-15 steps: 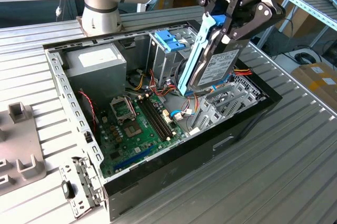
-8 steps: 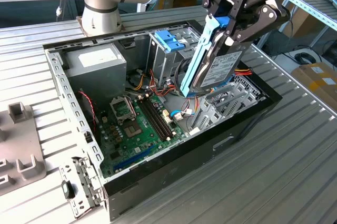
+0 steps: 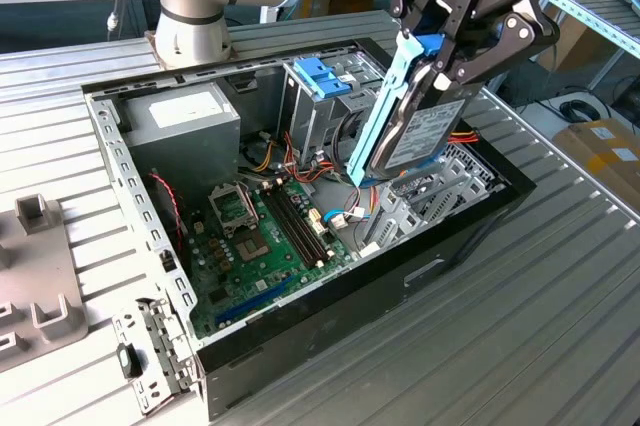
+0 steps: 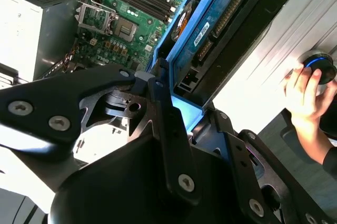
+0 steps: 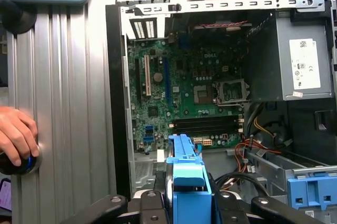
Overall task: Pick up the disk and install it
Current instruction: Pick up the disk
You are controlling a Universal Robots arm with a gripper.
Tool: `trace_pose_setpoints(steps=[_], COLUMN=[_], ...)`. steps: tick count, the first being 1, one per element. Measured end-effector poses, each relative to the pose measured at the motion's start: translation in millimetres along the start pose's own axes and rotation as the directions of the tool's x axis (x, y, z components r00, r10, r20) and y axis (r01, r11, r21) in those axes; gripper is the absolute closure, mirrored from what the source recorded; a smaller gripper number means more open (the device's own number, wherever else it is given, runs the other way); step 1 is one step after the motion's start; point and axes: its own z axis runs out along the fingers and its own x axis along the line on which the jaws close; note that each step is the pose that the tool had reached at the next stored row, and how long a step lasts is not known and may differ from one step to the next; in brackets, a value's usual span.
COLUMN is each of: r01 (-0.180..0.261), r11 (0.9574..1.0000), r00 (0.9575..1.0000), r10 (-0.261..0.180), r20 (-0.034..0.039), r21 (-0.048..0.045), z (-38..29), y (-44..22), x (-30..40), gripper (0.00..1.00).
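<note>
One black, jointed end effector (image 3: 440,51) is clenched on the disk (image 3: 415,126), a flat grey-metal rectangle with a white printed label and blue plastic frame. It hangs tilted above the open computer case (image 3: 470,221), over its drive-cage end, on the ribbed metal desk (image 3: 480,346).

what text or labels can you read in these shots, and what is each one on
White label on the disk, held in the claw: black print, too small to read.
White sticker on the power supply box: symbols and print, too small to read.
Motherboard: fine white markings beside the parts, too small to read.
No line of text can be quoted with confidence.
</note>
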Motion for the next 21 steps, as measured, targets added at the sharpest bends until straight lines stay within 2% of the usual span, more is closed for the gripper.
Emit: trace_pose_setpoints(steps=[12, 21], r01=[0.000, 0.000], r11=[1.0000, 1.0000], r00=[1.0000, 1.0000], r10=[0.000, 0.000], r20=[0.0000, -0.0001], r21=[0.0000, 0.0000], z=[-0.4, -0.6], y=[-8.5, -19.0], x=[4.8, 5.7], gripper=[0.63, 0.63])
